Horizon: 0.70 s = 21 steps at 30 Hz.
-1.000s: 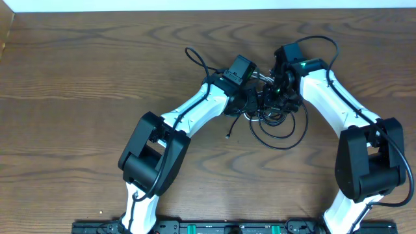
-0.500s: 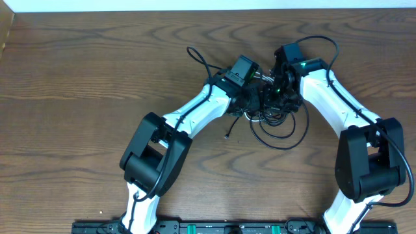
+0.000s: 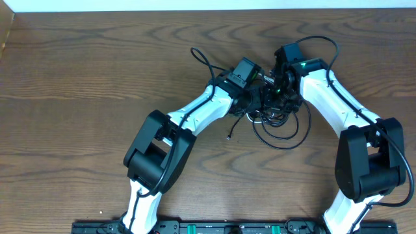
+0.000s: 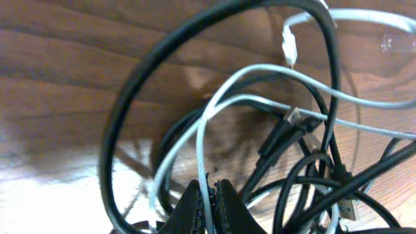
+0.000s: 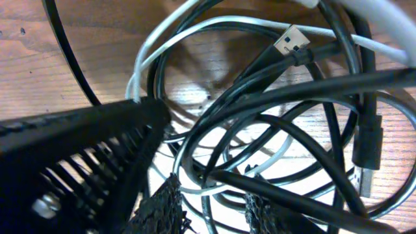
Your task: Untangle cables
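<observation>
Left gripper (image 4: 208,187) is snapping shut on a white strand (image 4: 201,146) of the cables (image 3: 278,127), its fingers having stood part-open a moment earlier, while the left arm (image 3: 195,112) is edging rightward toward the clump. The black loop (image 3: 203,60) trailing behind the wrist is sliding the same way, and the loose plug end (image 3: 229,137) below is creeping along with it

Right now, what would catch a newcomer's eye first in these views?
The knotted clump of thin black cables with one white cable sits in the middle of the brown wooden table. In the left wrist view the left gripper is shut on the white cable. A silver-tipped USB plug juts out at the top of the right wrist view.
</observation>
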Available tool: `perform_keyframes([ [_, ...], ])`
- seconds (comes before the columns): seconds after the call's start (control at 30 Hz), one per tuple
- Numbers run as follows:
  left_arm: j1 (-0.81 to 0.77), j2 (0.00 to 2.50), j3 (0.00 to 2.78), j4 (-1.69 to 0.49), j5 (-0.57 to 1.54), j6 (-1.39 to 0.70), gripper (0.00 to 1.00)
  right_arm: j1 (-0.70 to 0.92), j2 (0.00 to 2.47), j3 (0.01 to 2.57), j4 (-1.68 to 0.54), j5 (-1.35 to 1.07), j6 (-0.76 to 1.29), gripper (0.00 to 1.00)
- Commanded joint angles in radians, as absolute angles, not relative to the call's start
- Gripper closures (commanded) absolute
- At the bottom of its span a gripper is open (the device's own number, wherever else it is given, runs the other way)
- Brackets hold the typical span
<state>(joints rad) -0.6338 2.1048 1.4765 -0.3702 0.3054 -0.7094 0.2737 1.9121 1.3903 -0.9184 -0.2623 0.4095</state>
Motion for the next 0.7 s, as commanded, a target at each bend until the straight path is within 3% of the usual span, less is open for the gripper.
perform_keyframes([
  [0.0,-0.594,2.101,1.486,-0.383,0.302,-0.629,0.93,0.277,1.9,1.385,-0.916,-0.268,0.403,0.68],
  [0.23,-0.5,1.891,1.52,-0.487,0.302,-0.521,0.93,0.277,1.9,1.385,-0.904,-0.234,0.403,0.67],
  [0.67,-0.495,1.546,1.52,-0.444,0.302,-0.508,0.93,0.277,1.9,1.385,-0.89,-0.234,0.403,0.67],
])
